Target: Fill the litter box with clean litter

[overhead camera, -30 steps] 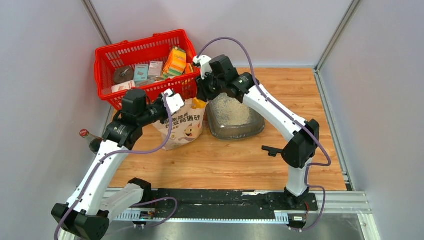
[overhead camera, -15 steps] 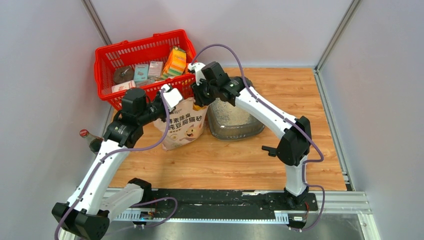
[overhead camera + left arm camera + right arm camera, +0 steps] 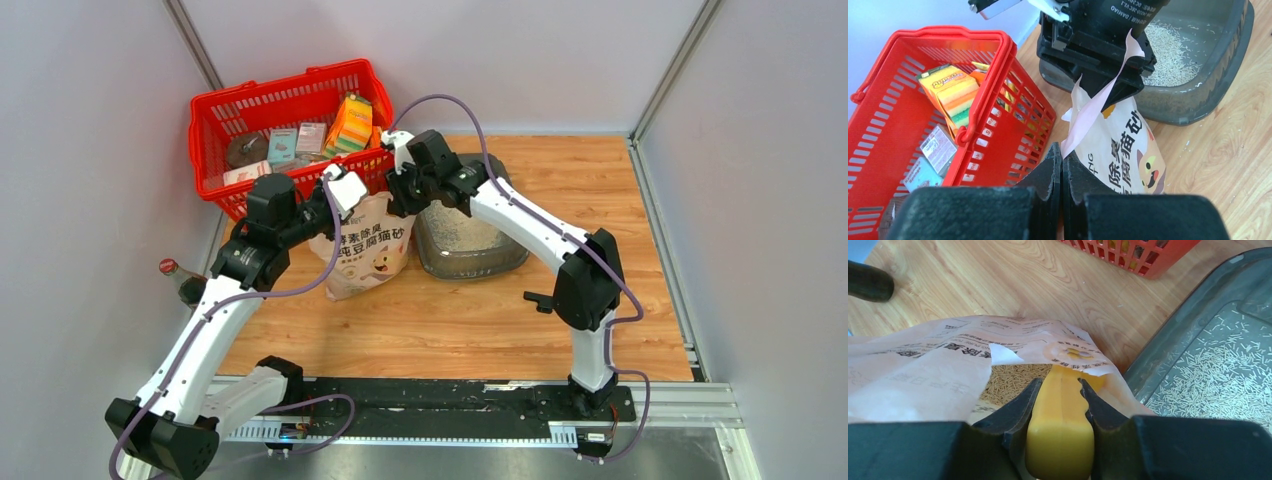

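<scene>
The dark grey litter box (image 3: 470,272) sits at mid table with a thin layer of pale litter (image 3: 457,236) in it. It also shows in the left wrist view (image 3: 1198,95) and the right wrist view (image 3: 1158,355). The beige cat-printed paper bag (image 3: 365,255) stands to its left, open, with brownish pellets (image 3: 1008,382) inside. My left gripper (image 3: 1062,156) is shut on the bag's torn top edge. My right gripper (image 3: 1060,390) is shut on the yellow scoop's handle (image 3: 1060,425); the scoop's head is down in the bag's mouth, hidden by paper.
A red mesh basket (image 3: 215,110) with several groceries stands at the back left, close behind the bag. A red-capped bottle (image 3: 172,270) stands at the table's left edge. A small black part (image 3: 540,300) lies in front of the litter box.
My right gripper has moved down with the scoop, into the bag's mouth. The left gripper has kept its hold on the bag's edge.
</scene>
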